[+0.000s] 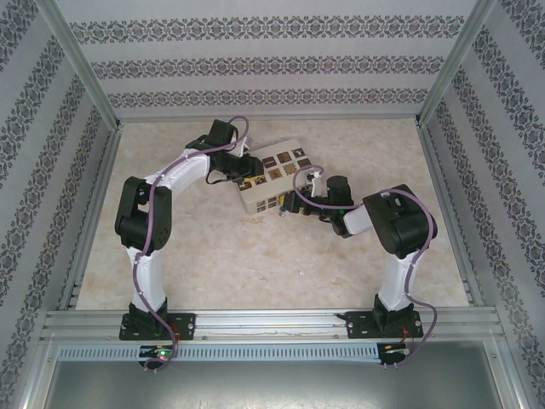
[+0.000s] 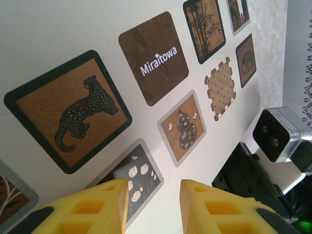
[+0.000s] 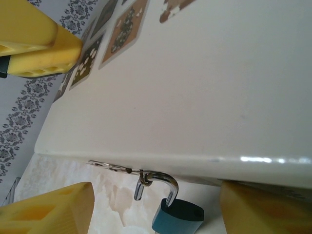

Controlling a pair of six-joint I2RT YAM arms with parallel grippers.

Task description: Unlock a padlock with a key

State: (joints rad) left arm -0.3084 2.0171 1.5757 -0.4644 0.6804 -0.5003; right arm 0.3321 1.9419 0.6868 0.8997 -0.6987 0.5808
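Note:
The tiny teal padlock (image 3: 178, 218) hangs below the lower edge of the beige box (image 3: 195, 87). Its silver shackle (image 3: 163, 179) is hooked through a thin metal hasp, with one shackle end out of the body. My right gripper (image 3: 157, 195) is open, one finger on each side of the padlock, not touching it. My left gripper (image 2: 155, 187) is open just above the tiled lid of the box (image 2: 73, 44); one of its fingers (image 3: 44, 53) also appears in the right wrist view. From above, both grippers (image 1: 247, 175) (image 1: 294, 204) meet at the box (image 1: 272, 175). The key is out of view.
The box lies tilted at the middle of the marble-patterned table (image 1: 255, 256), inside patterned walls (image 1: 51, 128). The right arm's wrist camera (image 2: 275, 139) sits close to the box's right edge. Open tabletop lies in front of the box and to its right.

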